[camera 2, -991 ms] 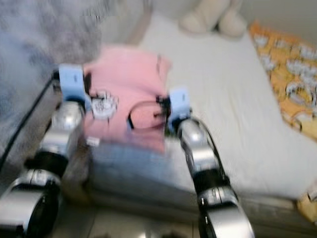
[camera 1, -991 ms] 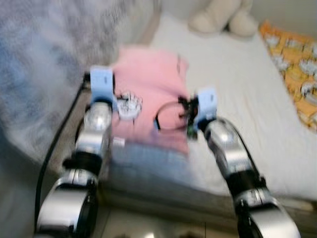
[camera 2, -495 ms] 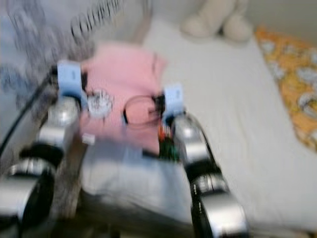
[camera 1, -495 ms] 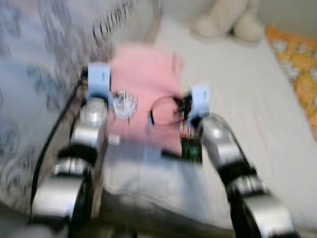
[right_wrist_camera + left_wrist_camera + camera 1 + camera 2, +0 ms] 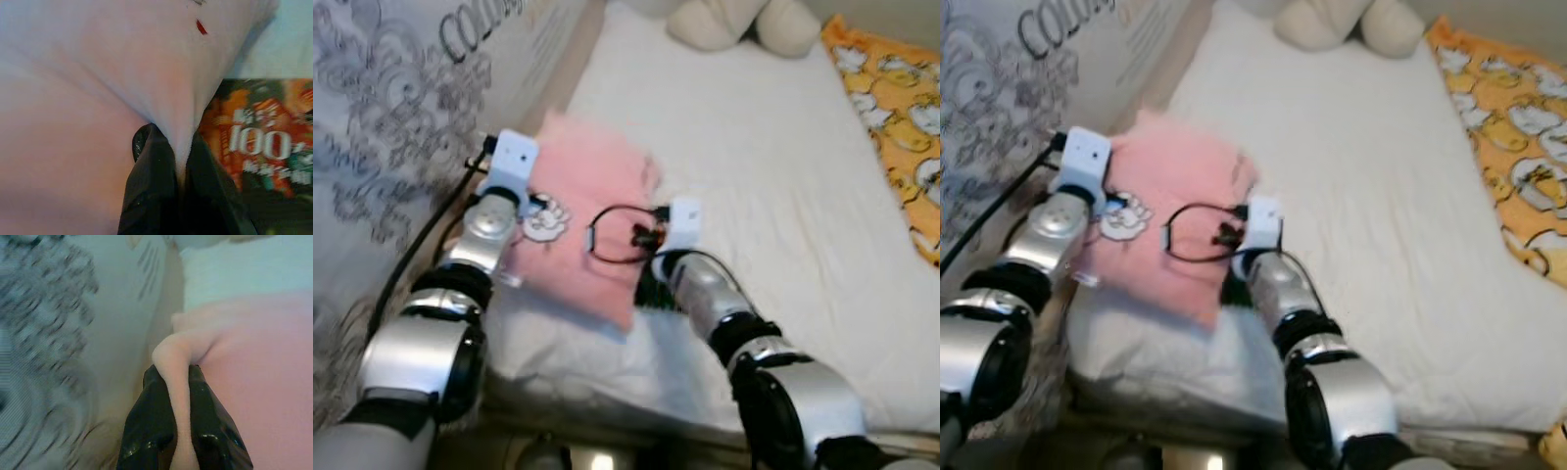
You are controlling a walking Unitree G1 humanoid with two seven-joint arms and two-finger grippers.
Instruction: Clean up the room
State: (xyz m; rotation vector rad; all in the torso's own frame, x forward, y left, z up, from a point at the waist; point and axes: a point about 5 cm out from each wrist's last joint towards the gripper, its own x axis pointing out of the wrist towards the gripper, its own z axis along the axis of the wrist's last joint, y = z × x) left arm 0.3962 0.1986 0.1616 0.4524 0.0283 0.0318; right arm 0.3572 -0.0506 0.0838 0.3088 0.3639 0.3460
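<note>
Both end effectors have hold of the pink pillow (image 5: pixel 592 230) over the near left corner of the bed (image 5: pixel 773 186). From the left wrist camera, the left end effector (image 5: pixel 178 382) has its two black fingers closed tight on a raised fold at the pillow's edge, next to the patterned grey cover (image 5: pixel 382 117) beside the bed. From the right wrist camera, the right end effector (image 5: pixel 168 149) is pinched on another fold of the same pillow, just beside a printed orange and green item (image 5: pixel 259 142) lying partly under it. A cream plush toy (image 5: pixel 744 22) sits at the far end of the mattress, and a yellow printed blanket (image 5: pixel 901 108) lies along the right side.
</note>
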